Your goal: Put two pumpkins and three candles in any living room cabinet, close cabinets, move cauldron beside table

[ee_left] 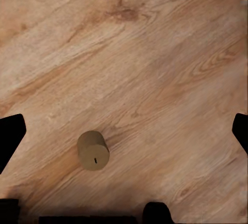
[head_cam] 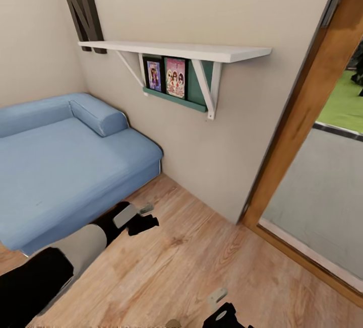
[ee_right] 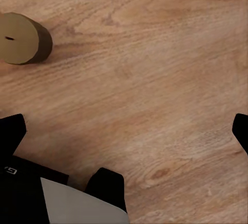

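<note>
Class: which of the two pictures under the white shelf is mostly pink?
The pink picture stands nearer the door frame; the bluish picture beside it is nearer the sofa.

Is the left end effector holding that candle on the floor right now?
No. In the left wrist view the candle stands alone on the wood floor, untouched, between widely spread fingers.

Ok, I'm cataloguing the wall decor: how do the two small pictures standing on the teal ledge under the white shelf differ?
The dark-framed bluish picture is smaller than the pink picture. The bluish one has a thick black frame; the pink one has a thinner one. The bluish one stands nearer the blue sofa. Both stand upright, side by side, on the teal ledge under the white shelf.
</note>
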Controlling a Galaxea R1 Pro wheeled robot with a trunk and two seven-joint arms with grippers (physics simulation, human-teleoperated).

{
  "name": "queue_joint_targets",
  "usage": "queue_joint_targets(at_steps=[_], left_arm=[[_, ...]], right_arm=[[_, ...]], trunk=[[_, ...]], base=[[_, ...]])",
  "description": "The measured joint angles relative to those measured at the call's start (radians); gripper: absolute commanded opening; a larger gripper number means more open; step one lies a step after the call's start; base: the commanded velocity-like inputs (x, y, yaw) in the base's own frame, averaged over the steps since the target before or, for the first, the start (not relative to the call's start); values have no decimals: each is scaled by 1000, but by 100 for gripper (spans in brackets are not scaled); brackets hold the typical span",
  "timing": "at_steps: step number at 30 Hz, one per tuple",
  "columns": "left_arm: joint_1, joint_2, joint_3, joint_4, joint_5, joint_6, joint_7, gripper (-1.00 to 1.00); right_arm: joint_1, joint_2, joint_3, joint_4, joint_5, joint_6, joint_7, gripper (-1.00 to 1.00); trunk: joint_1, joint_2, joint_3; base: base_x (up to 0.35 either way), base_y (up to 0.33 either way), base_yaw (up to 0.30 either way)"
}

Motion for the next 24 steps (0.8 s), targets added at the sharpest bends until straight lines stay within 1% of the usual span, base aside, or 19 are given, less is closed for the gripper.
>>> queue_joint_targets(at_steps=[1,4,7,11,15,24], left_arm=[[0,-3,11,-15,0,2,0,100],[0,-9,19,-34,0,2,-1,100],[0,-5,22,-70,0,3,0,100],[1,-1,24,-122,-1,6,1,100],[1,-1,24,-128,0,7,2,100],[2,-1,25,-129,2,8,1,100]], right_arm=[[0,0,0,0,0,0,0,100],[0,1,0,0,0,0,0,100],[0,1,0,-8,0,0,1,100],[0,2,0,-49,-1,0,1,100],[0,1,1,-70,-1,0,2,100],[0,-6,0,-74,-7,0,2,100]], trunk=[[0,0,-1],[0,0,-4],[0,0,-7],[0,0,-11],[0,0,-15],[0,0,-16]], base=[[0,0,226],[0,0,226],[0,0,226],[0,0,239],[0,0,262],[0,0,282]])
